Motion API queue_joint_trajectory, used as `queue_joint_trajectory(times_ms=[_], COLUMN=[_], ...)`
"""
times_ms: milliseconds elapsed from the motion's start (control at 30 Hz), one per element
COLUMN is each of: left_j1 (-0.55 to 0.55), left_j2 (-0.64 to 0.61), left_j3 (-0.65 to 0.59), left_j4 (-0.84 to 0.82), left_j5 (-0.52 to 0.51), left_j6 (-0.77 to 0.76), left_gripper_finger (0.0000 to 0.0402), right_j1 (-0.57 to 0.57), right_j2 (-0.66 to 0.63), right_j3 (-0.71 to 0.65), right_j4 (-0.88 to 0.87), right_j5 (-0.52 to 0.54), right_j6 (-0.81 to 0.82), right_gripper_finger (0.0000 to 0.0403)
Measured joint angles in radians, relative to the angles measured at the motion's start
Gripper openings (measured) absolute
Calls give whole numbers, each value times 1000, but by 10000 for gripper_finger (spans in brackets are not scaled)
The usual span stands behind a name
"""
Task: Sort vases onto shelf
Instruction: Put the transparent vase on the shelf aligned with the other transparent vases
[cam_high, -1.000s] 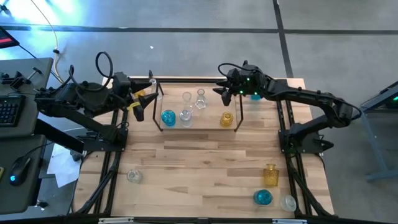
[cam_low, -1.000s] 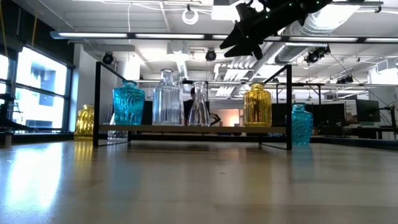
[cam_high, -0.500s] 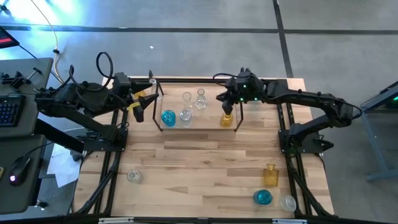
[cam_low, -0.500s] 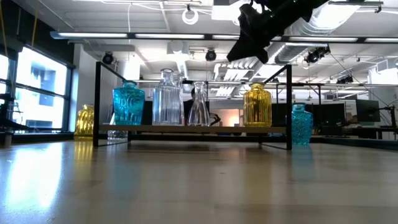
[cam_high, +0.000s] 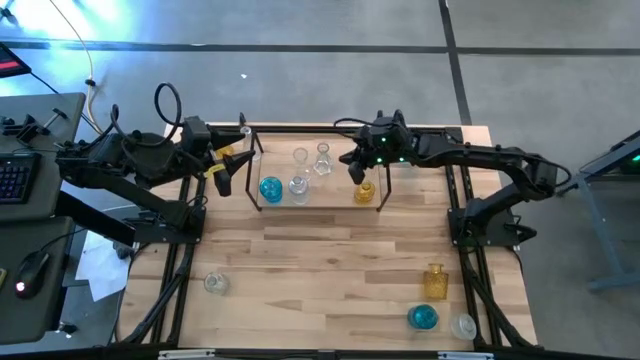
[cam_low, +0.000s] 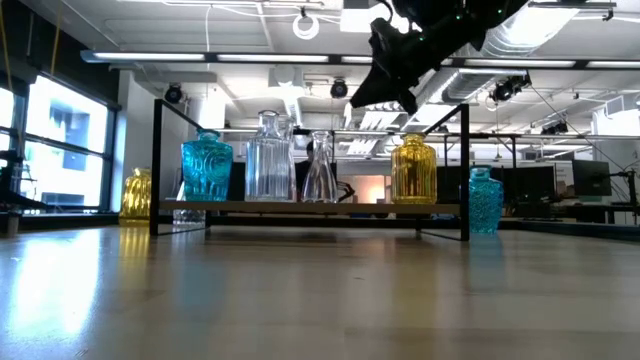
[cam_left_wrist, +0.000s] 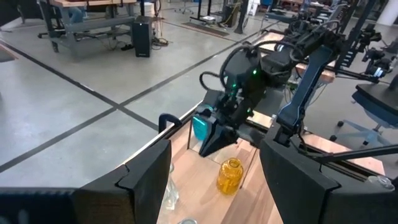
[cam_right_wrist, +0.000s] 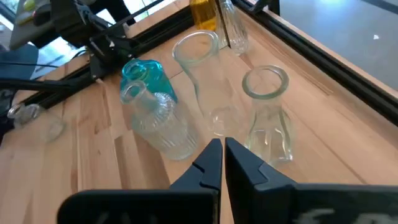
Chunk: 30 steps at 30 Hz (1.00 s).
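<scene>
The shelf (cam_high: 254, 168) stands at the table's far middle. On its floor stand a blue vase (cam_high: 270, 188), three clear ones (cam_right_wrist: 267, 118) (cam_right_wrist: 200, 81) (cam_right_wrist: 158, 124) and a yellow one (cam_high: 365, 191). My right gripper (cam_high: 358, 172) hovers shut and empty above the shelf (cam_low: 462, 170), just left of the yellow vase (cam_low: 413, 170). Its shut fingers (cam_right_wrist: 222, 158) point slanting down toward the clear vases. My left gripper (cam_high: 222, 172) waits open beside the shelf's left end, holding nothing. An amber vase (cam_low: 135, 193) and a blue vase (cam_low: 485, 200) stand on the table outside the shelf's two ends.
Near the front edge stand a clear vase (cam_high: 215, 283) at the left and, at the right, a yellow (cam_high: 434, 282), a blue (cam_high: 422, 318) and a clear one (cam_high: 463, 326). Bare wood lies between them and the shelf. Black frame rails (cam_high: 462, 240) run along both table sides.
My right gripper has come from the shelf's far right corner toward the table's near edge and down a little, ending over the shelf beside the yellow vase. Its fingers have shut on nothing. The vases have stayed where they were.
</scene>
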Motion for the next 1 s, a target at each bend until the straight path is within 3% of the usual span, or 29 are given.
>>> queue_joint_trajectory(times_ms=[267,567,767,1000], left_j1=[0,0,0,0], left_j2=[0,0,0,0], left_j3=[0,0,0,0], left_j4=[2,5,12,12], left_j5=[7,8,8,8], left_j6=[-7,0,1,11], left_gripper_finger=[236,236,236,236], right_j1=[-9,-34,-41,-74], right_j2=[19,81,99,116], right_j3=[0,0,0,0], right_j4=[24,105,130,140], right_j5=[28,-70,-47,-90], right_j6=[36,69,88,118], right_gripper_finger=[0,0,0,0])
